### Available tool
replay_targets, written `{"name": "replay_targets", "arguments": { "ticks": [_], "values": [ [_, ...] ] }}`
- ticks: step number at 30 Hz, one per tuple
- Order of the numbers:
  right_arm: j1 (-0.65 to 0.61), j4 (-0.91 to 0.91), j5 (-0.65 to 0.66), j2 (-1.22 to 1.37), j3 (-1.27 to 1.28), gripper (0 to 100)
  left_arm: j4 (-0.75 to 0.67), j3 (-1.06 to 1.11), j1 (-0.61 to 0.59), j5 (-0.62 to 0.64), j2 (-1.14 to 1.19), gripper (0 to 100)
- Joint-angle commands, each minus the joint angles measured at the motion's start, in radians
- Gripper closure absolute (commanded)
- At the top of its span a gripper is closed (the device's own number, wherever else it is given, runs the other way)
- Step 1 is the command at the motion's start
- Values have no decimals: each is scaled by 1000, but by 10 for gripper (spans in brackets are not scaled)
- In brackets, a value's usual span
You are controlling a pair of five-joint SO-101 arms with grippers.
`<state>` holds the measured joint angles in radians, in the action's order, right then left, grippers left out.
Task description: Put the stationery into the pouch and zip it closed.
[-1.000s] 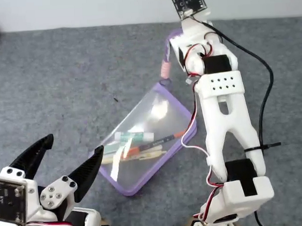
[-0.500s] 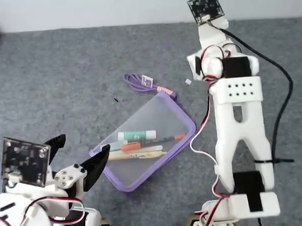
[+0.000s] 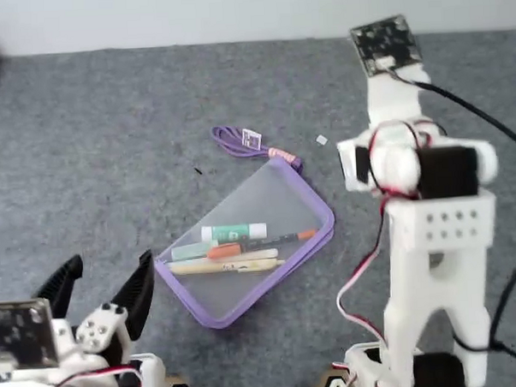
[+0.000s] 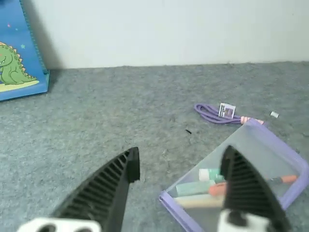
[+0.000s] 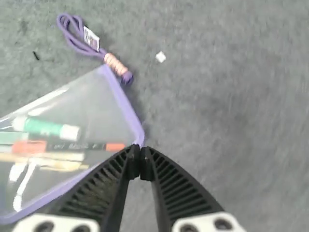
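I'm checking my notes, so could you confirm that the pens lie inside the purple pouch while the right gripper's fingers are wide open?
Not quite: the right gripper has its fingers shut, as the right wrist view shows. The pens do lie inside the purple pouch.

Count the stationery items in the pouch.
4 that I can tell apart, all inside the pouch: a green stick, an orange-ended pen, a mint piece and a cream stick. Overlap may hide more.
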<state>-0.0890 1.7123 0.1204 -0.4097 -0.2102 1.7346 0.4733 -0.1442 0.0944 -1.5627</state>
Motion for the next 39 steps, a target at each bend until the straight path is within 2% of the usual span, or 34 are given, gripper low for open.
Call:
{"name": "replay_targets", "arguments": {
  "ticks": [1, 6, 8, 12, 20, 27, 36, 39],
  "values": [
    [12, 62, -81, -96, -17, 991, -12, 104, -5, -12, -126, 851],
    [12, 42, -222, -251, 143, 991, -138, 286, -5, -12, -272, 989],
    [8, 5, -265, -348, 238, 991, -173, 314, -5, -3, -252, 984],
    [12, -136, -273, -575, 511, 991, -245, 372, 2, 92, -253, 986],
    [12, -427, -272, -1056, 1103, 991, -334, 642, -3, 100, -256, 986],
    [12, -464, -269, -1405, 1438, 991, -557, 917, 3, 95, -256, 986],
    [12, -469, -222, -1405, 1703, 991, -715, 1193, 3, 98, -256, 986],
    [12, -469, -222, -1405, 1758, 991, -733, 1208, 3, 100, -255, 986]
  ]
}}
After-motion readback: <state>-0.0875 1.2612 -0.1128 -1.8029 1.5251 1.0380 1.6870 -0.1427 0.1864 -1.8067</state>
